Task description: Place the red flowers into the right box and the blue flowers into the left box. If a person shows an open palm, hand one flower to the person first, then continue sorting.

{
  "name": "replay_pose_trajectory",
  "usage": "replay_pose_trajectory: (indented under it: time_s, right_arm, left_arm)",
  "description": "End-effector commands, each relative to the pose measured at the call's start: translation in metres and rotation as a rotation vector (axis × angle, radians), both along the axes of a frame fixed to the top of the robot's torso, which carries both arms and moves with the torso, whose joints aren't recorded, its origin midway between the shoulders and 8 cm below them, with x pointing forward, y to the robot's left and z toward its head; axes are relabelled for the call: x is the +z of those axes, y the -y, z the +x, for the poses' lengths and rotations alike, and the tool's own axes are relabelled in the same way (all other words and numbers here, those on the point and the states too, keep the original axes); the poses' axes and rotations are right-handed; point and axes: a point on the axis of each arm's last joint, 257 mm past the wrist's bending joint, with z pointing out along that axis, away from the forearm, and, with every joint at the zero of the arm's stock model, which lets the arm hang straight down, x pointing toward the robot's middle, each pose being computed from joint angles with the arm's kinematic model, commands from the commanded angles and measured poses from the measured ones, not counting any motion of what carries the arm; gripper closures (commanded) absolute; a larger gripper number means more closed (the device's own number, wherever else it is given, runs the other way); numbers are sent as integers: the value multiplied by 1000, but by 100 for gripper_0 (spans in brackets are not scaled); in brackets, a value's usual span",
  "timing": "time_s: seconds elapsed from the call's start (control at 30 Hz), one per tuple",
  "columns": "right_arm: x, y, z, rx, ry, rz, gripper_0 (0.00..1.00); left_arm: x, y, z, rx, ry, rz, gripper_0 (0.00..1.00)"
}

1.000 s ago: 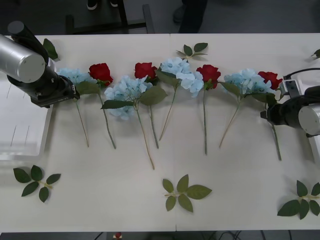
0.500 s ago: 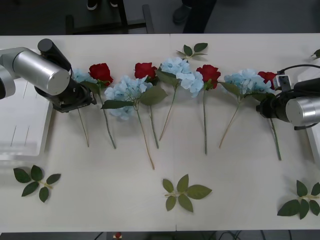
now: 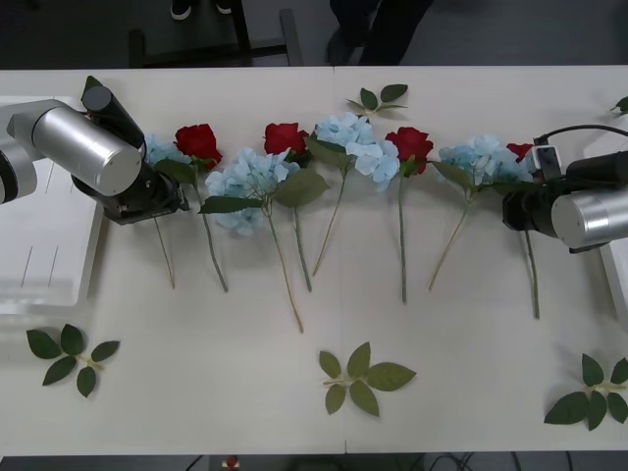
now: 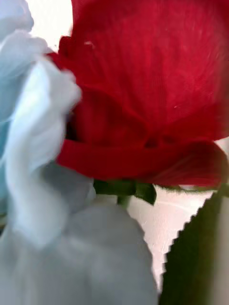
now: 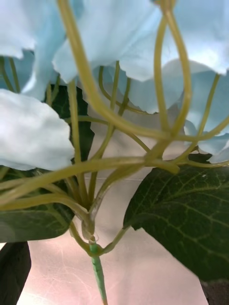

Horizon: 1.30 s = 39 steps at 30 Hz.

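Several red flowers and blue flowers lie in a row across the white table, blooms toward the far side. My left gripper is low over the stem of the leftmost blue flower, beside a red flower. The left wrist view looks up close at that blue flower's head and its branching stem. My right gripper sits on the stem of the rightmost red flower, next to a blue flower. Close in the right wrist view are the red bloom and blue petals. The left box and right box lie at the table's ends.
Loose green leaf sprigs lie at the front left, front middle, front right and back middle. More flowers fill the middle of the row, among them a red one and a blue one.
My left arm moved slightly down and closer to the leftmost blue flower. My right arm moved left onto the rightmost red flower, whose stem end has shifted slightly left.
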Motion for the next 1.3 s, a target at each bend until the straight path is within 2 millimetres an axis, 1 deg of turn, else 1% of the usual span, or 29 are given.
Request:
replay_pose_trajectory:
  time_s: [0.03, 0.2, 0.3, 0.37, 0.43, 0.5, 0.63, 0.7, 0.8, 0.9, 1.0, 1.07, 1.1, 1.13, 1.2, 1.23, 1.3]
  right_arm:
    - [-9, 14, -8, -38, -25, 18, 100]
    - [4, 21, -5, -49, -6, 56, 100]
    - [22, 23, -4, -47, 10, 88, 100]
    - [41, 23, -3, -40, 20, 106, 100]
    - [65, 21, -4, -32, 30, 131, 100]
    - [79, 19, -7, -28, 30, 153, 100]
    - [122, 7, -13, -3, 57, 238, 100]
    - [145, -3, -18, 24, 73, 273, 100]
    - [159, -8, -27, 41, 74, 304, 100]
    - [159, -11, -29, 52, 71, 324, 100]
    - [164, -18, -30, 76, 80, 323, 100]
    - [181, -28, -30, 109, 122, 308, 100]
    - [185, -30, -30, 117, 134, 304, 100]
    - [198, -37, -30, 135, 161, 301, 100]
    - [213, -44, -29, 156, 198, 298, 100]
    - [219, -48, -30, 164, 211, 297, 100]
    - [220, -49, -31, 167, 217, 294, 100]
  left_arm:
    - [0, 3, 6, -34, 33, 7, 100]
    - [-2, 3, 8, -47, 45, 13, 100]
    - [-2, 5, 8, -51, 45, 14, 100]
    - [-3, 7, 7, -56, 43, 11, 100]
    - [-2, 7, 8, -58, 44, 11, 100]
    - [-3, 9, 7, -64, 42, 12, 100]
    - [-3, 10, 6, -70, 42, 11, 100]
    - [-3, 11, 6, -74, 41, 12, 100]
    - [-3, 12, 6, -78, 41, 13, 100]
    - [-3, 11, 6, -78, 41, 12, 100]
    - [-3, 13, 5, -80, 40, 9, 100]
    - [-3, 14, 5, -84, 40, 11, 100]
    - [-3, 14, 5, -83, 40, 9, 100]
    - [-3, 14, 5, -84, 40, 10, 100]
    - [-3, 14, 6, -85, 40, 10, 100]
    - [-3, 15, 5, -88, 39, 11, 100]
    - [-3, 15, 5, -90, 39, 12, 100]
